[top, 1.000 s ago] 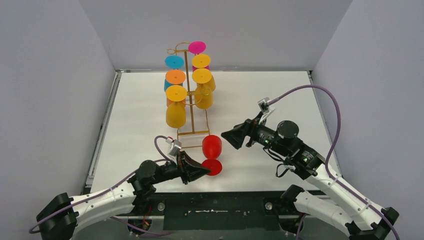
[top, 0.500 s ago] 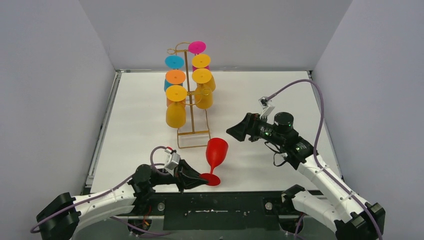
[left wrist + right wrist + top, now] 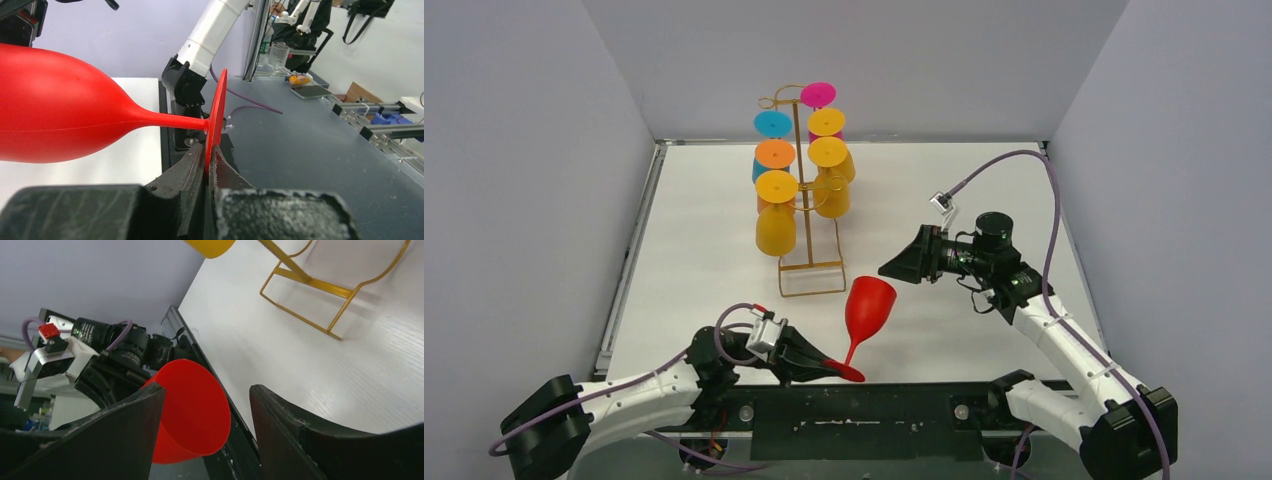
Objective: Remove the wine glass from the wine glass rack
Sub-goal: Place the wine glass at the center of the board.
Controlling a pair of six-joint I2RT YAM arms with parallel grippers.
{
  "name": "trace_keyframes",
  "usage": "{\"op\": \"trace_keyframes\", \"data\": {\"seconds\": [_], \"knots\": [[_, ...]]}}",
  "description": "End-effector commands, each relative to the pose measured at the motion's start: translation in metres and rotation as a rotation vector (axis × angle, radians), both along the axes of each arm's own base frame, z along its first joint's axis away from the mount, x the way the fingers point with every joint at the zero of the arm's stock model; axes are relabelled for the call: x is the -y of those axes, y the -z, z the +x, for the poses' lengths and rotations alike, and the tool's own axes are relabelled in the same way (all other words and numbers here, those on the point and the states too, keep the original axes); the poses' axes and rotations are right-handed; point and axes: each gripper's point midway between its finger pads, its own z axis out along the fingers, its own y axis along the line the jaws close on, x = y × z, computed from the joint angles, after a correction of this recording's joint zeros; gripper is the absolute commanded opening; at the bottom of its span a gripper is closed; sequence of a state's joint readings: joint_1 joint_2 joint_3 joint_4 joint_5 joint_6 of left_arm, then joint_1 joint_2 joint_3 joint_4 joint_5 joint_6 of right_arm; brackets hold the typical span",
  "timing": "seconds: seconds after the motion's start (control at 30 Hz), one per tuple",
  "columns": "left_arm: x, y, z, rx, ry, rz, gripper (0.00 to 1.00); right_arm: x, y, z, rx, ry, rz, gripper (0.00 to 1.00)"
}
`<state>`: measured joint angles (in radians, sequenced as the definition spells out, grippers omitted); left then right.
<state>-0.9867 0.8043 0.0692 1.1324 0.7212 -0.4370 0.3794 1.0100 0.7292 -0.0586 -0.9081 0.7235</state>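
A: Nearest first: what has the left gripper (image 3: 820,362) got?

B: Its jaws are pinched tight on the rim of the red wine glass's (image 3: 867,305) foot. That puts the glass at the near edge of the table (image 3: 704,250), clear of the wine glass rack (image 3: 810,268).

A: How does the glass lie?

B: Tilted. Its long axis runs from the foot, near and left, up a thin stem to the bowl, farther and right. It is glossy, opaque red, with its open mouth turned towards the right arm.

A: And the right gripper (image 3: 894,268)?

B: Its jaws stand apart and hold nothing. It sits just far-right of the bowl, not touching. In its wrist view the mouth shows between the fingers. I judge it best placed to take the bowl.

A: Farthest?

B: The gold rack, with yellow, orange, blue and pink hanging glasses (image 3: 775,230), bowls down.
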Motion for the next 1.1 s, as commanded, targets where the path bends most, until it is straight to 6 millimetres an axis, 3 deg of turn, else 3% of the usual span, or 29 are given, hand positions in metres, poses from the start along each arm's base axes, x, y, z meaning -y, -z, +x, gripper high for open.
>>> {"op": "trace_keyframes", "data": {"seconds": [0.0, 0.23, 0.53, 0.7, 1.07], "knots": [[-0.007, -0.024, -0.013, 0.155, 0.044, -0.101, 0.0, -0.006, -0.046, -0.023, 0.101, -0.152, 0.091, 0.62], [-0.007, -0.026, -0.015, 0.226, 0.048, -0.111, 0.0, -0.01, -0.081, -0.046, 0.148, -0.265, 0.222, 0.55], [-0.009, -0.032, -0.021, 0.277, 0.086, -0.121, 0.0, -0.025, -0.075, -0.07, 0.109, -0.38, 0.219, 0.52], [-0.011, -0.034, -0.023, 0.277, 0.089, -0.128, 0.0, -0.036, -0.087, -0.089, 0.154, -0.458, 0.222, 0.46], [-0.009, -0.037, -0.022, 0.28, 0.092, -0.097, 0.0, -0.031, -0.096, -0.099, 0.187, -0.483, 0.21, 0.24]]}}
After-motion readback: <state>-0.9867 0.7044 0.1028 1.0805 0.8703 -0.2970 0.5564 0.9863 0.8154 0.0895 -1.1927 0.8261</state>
